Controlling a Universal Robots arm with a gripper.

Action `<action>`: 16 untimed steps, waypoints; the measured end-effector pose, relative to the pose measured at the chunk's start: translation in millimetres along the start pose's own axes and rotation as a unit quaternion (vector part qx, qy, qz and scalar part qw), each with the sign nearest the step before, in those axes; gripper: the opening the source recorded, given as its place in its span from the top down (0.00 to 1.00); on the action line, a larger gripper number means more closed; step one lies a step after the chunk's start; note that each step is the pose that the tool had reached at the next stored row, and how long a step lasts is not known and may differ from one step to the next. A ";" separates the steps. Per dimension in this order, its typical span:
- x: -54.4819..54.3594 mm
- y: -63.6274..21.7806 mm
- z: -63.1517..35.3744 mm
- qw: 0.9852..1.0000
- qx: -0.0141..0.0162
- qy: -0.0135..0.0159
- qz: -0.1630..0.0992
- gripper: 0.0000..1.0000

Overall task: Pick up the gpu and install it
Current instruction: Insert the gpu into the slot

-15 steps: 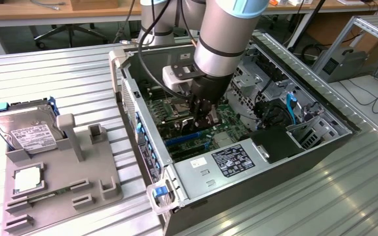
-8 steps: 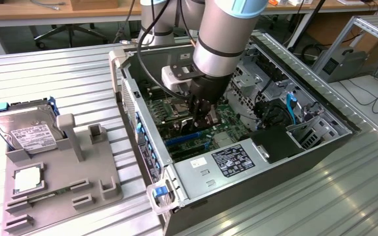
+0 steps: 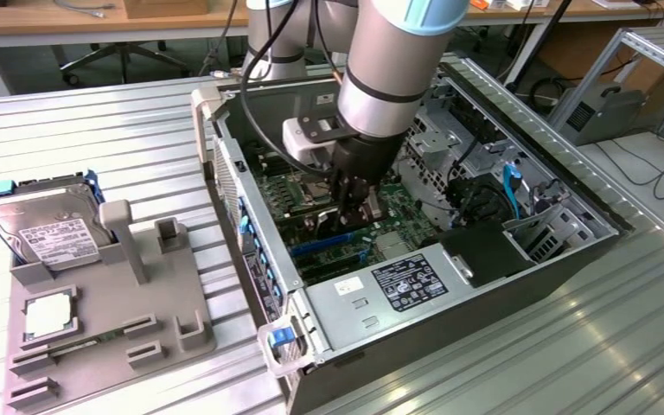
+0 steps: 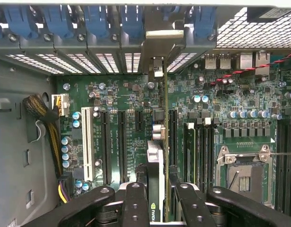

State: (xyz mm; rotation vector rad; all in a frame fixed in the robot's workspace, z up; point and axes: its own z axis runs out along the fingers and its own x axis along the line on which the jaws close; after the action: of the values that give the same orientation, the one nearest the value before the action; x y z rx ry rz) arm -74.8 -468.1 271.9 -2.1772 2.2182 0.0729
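The gpu (image 4: 160, 156) stands on edge between my fingers, a thin card with its silver bracket (image 4: 157, 47) against the case's rear slot openings. Its lower edge lies along a black motherboard slot (image 4: 173, 137); I cannot tell whether it is seated. My gripper (image 4: 157, 205) is shut on the gpu, one finger on each face. In the exterior view my gripper (image 3: 349, 207) reaches down into the open computer case (image 3: 252, 199), and the gpu (image 3: 353, 223) is a dark sliver at the fingertips above the green motherboard (image 3: 407, 216).
A grey fixture tray (image 3: 113, 333) at the exterior view's left holds a silver hard drive (image 3: 46, 226) and a square CPU chip (image 3: 49, 316). Inside the case are the power supply (image 3: 407, 281), an empty CPU socket (image 4: 244, 175), a white slot (image 4: 88, 144) and cable bundles (image 4: 44, 118).
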 end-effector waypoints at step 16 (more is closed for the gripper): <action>0.3 0.8 4.1 1.000 0.000 0.001 0.000 0.73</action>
State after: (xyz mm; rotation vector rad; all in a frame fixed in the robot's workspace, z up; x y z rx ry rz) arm -75.7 -468.1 267.8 -2.1778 2.2190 0.0714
